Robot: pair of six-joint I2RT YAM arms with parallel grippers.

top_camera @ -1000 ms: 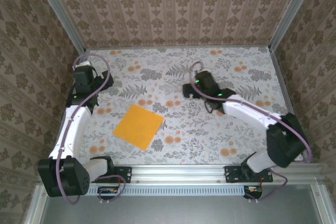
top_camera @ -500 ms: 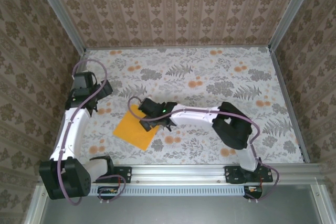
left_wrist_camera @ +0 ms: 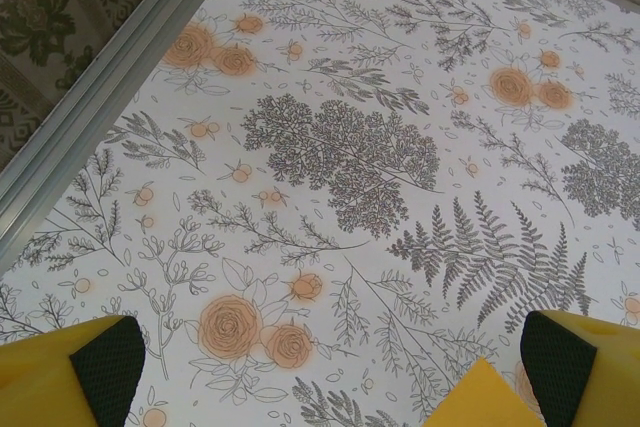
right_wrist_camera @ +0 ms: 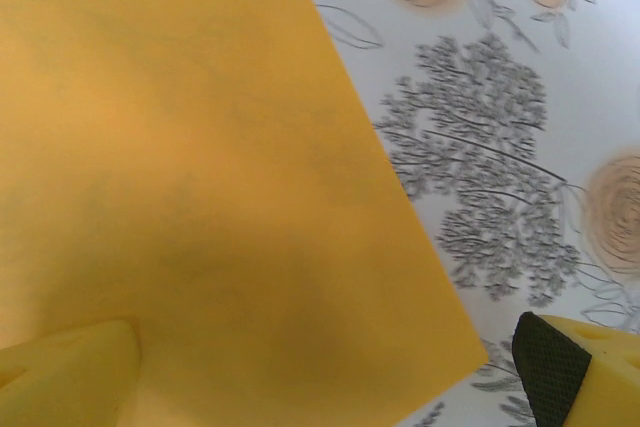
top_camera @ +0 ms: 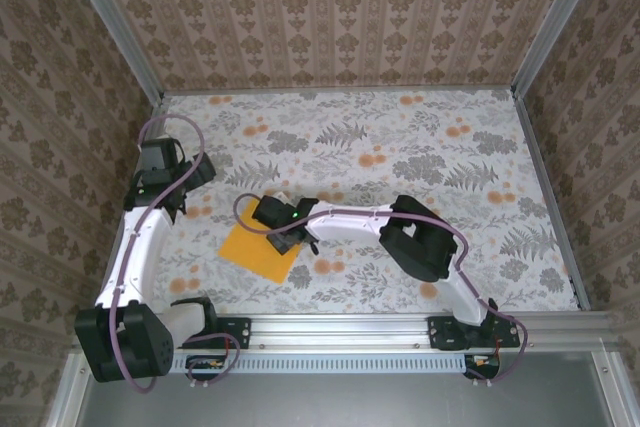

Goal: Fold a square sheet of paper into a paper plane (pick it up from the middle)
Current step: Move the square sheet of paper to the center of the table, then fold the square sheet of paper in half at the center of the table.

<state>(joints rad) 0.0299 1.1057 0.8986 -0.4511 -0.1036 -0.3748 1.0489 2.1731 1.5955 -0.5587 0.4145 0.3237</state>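
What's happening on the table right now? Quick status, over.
Left gripper open, off to the side. Right gripper open, over paper. Paper flat, unfolded. Nothing blocking.

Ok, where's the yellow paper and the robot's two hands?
square sheet of paper (top_camera: 250,251), top view, bare left part.
left hand (left_wrist_camera: 332,372), left wrist view, between its fingertips.
right hand (right_wrist_camera: 315,377), right wrist view, between its fingertips.

Light was soft and even. A dim shadow lay on the square sheet of paper (right_wrist_camera: 190,127) ahead of the right gripper (right_wrist_camera: 320,377), slightly blurred.
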